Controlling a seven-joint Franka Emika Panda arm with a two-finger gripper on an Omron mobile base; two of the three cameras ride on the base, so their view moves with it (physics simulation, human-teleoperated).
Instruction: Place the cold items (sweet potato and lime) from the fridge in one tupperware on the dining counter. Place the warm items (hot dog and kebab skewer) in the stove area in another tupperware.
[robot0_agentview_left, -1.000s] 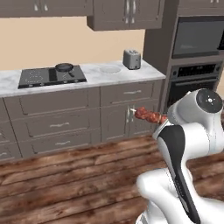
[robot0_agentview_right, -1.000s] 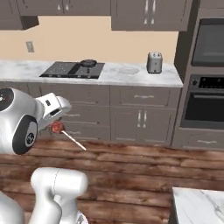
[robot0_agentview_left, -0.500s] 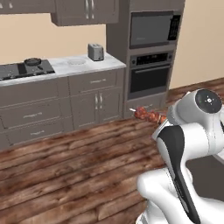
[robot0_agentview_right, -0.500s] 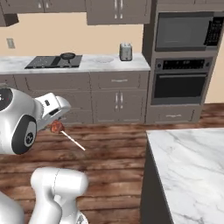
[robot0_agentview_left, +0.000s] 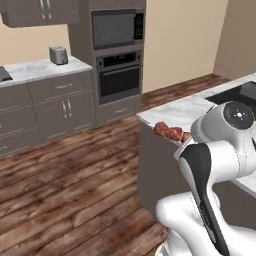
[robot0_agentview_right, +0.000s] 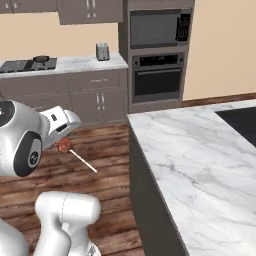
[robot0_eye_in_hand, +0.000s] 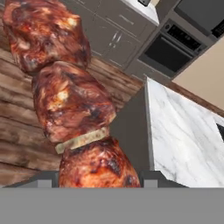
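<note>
So the biggest thing around is the dining counter (robot0_agentview_right: 195, 150), that long white marble table with grey veins. It fills the right side of the right base view, with the black sink (robot0_agentview_right: 239, 122) set into it near the far right edge. In the left base view the near corner of that table (robot0_agentview_left: 175, 112) sits right behind the arm.

Across the wood floor (robot0_agentview_left: 75, 175) there's the tall oven stack, microwave (robot0_agentview_right: 157, 29) over wall oven (robot0_agentview_right: 156, 82). Left of that runs the pale counter over grey cabinets (robot0_agentview_right: 75, 95), with the black cooktop (robot0_agentview_right: 22, 64) at its far left end, a dark pan (robot0_agentview_right: 41, 59) on it, and a toaster (robot0_agentview_right: 102, 51) near the right end by the ovens.

The kebab skewer (robot0_eye_in_hand: 74, 100) is up in the air in the gripper (robot0_agentview_right: 62, 137), over the floor just off the table's near corner, not touching anything else. In the left base view the reddish-brown chunks (robot0_agentview_left: 170, 132) poke out sideways from behind the arm, level with the table's edge. In the right base view the bare stick (robot0_agentview_right: 82, 162) slants down and away from the hand. The hand view is basically three glossy meat chunks stacked up close, and the fingers are clamped on the lowest one at the bottom.
</note>
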